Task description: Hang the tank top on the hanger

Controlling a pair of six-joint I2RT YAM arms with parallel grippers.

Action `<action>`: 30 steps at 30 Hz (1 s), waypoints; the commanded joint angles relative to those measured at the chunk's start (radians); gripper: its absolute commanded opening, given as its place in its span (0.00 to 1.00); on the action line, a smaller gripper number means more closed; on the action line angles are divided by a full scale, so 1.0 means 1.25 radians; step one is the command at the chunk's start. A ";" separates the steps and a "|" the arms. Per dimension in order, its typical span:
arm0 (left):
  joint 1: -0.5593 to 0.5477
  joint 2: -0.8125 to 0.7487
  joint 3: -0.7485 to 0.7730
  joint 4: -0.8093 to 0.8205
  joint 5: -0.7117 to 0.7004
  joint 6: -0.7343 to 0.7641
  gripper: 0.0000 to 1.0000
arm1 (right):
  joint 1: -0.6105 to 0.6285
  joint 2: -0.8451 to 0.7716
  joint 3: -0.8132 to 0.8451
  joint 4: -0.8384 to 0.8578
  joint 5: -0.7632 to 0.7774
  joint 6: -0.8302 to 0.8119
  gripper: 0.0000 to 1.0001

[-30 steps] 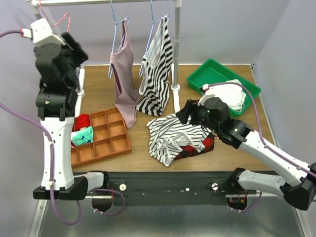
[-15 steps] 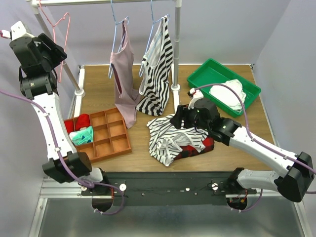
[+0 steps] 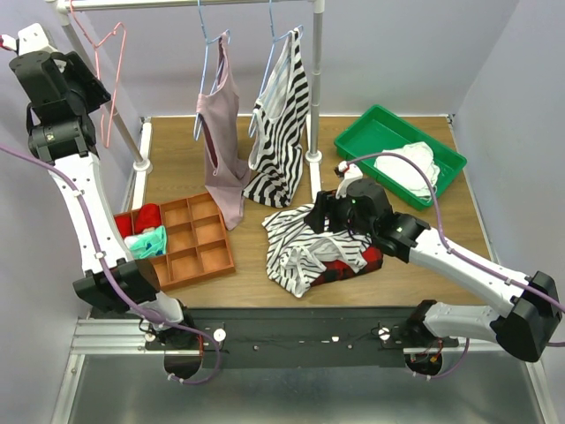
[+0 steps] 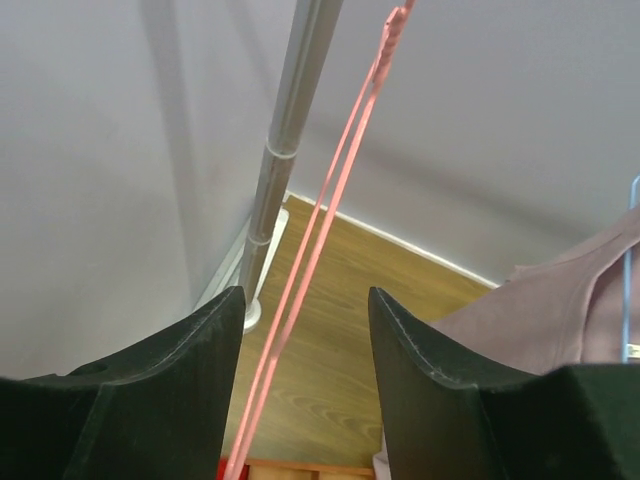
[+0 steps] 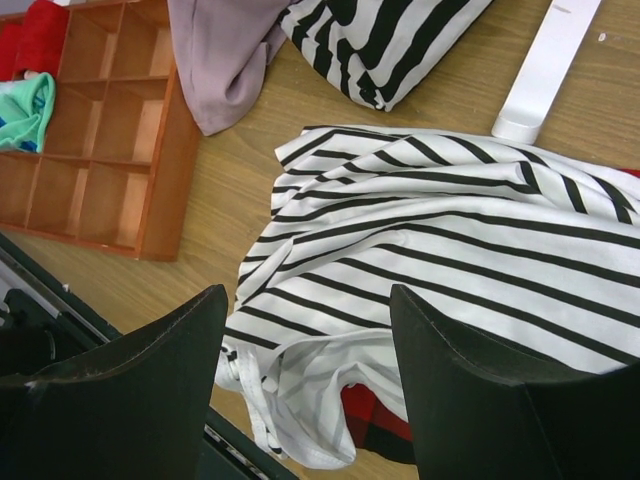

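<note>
The tank top (image 3: 305,246) lies crumpled on the desk (image 3: 177,168), right of centre and near the front edge. One side of it is draped over a red-and-black cloth (image 3: 364,261). The right hand (image 5: 307,295) hovers over the heap with its fingers wide apart and nothing between them. In the right wrist view the striped fabric fills the gap below them. From these views I cannot tell whether the fingertips touch the fabric.

The hanger (image 3: 111,79) hangs bare at the far left end of the rail (image 3: 177,4), well apart from the tank top. The left arm is raised high beside it. The left hand (image 4: 305,300) has its fingers apart, and the hanger's pink wire runs down between them, nearer the left finger. Whether the wire touches that finger is unclear.

Further along the rail, two blue hangers (image 3: 205,35) carry a mauve top (image 3: 221,146) and a bold-striped top (image 3: 282,132). Their hems reach down to the desk just behind the tank top. Left of the heap sits a wooden box (image 3: 190,246) with compartments. A red cloth (image 3: 146,216) and a teal cloth (image 3: 146,243) fill its left cells. At the far right corner a green tray (image 3: 366,132) holds a white cloth (image 3: 410,168).
</note>
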 commanded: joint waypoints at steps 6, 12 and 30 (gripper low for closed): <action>-0.051 0.061 -0.039 -0.004 -0.102 0.074 0.58 | -0.001 -0.010 -0.014 0.007 0.012 -0.017 0.74; -0.078 0.075 -0.053 0.006 -0.137 0.091 0.46 | -0.001 -0.010 -0.014 0.008 0.021 -0.017 0.74; -0.144 0.096 0.098 -0.030 -0.199 0.139 0.00 | -0.001 0.001 -0.008 -0.003 0.054 -0.023 0.74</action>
